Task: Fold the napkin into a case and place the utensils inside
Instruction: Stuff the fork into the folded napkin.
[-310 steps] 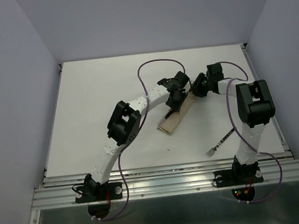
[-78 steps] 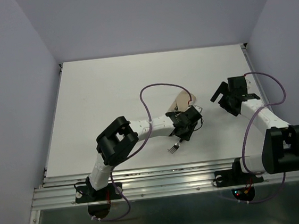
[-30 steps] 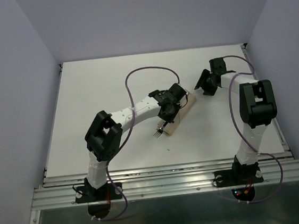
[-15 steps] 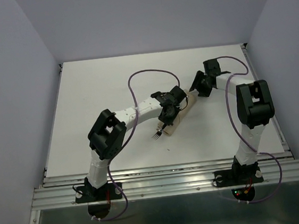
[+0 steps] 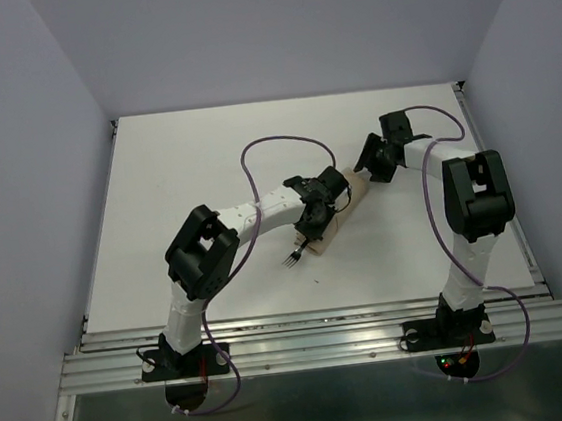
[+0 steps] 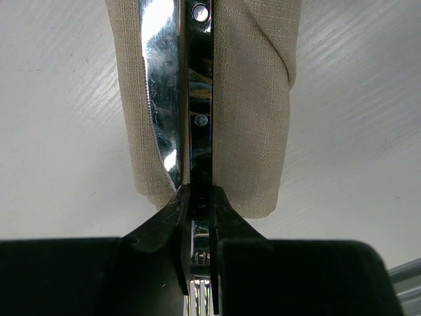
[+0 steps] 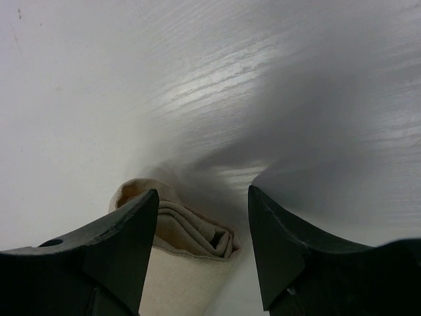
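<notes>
The left hand [image 6: 199,212] is clenched on the fork [image 6: 200,122], whose dark handle lies along the slot of the case [image 6: 253,118], just beside the knife [image 6: 161,79]. The right hand [image 7: 200,201] is spread wide, straddling the case's other end on the white worktop [image 7: 99,99].

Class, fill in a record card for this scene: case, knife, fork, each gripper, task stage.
case: folded beige cloth pocket, flat on the table
knife: silver blade lying in the case's slot
fork: dark handle beside the knife, tines outside the case's near end
left gripper: shut on the fork
right gripper: open, fingers astride the case's far end
stage: fork only partly in
</notes>
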### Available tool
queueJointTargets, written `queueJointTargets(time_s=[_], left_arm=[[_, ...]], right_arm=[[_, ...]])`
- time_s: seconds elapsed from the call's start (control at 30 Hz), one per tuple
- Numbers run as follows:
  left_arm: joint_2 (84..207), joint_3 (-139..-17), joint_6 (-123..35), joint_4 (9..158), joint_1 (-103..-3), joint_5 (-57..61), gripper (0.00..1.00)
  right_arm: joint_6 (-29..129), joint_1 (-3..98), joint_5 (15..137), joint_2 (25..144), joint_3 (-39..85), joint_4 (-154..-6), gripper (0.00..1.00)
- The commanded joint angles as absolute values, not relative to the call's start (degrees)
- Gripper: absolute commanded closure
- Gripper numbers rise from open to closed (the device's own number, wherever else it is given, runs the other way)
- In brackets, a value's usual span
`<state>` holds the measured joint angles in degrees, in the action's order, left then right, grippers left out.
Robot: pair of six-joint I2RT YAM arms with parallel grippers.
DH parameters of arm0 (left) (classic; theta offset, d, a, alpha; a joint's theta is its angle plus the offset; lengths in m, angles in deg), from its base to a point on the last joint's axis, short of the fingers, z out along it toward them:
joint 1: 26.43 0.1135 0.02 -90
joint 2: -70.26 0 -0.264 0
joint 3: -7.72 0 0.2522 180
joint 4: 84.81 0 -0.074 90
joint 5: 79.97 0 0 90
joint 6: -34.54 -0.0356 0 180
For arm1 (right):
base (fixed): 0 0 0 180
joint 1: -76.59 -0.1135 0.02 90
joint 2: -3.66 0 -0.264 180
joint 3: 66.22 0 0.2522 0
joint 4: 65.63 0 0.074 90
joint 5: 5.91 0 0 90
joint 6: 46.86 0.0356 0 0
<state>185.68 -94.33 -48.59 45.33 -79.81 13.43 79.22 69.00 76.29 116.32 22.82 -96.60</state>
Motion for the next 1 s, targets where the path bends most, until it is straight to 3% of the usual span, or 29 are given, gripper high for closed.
queueJointTargets(time_s=[0.0, 0.97], left_arm=[[185.7, -97.5, -48.9, 44.4, -79.7, 13.3, 1.0], [195.3, -112.5, -49.6, 44.1, -79.5, 10.4, 1.0]], right_arm=[[79.8, 67.5, 76.4, 117.7, 22.9, -95.6, 0.37], [81.7, 66.5, 76.5, 116.6, 19.3, -94.1, 0.38]])
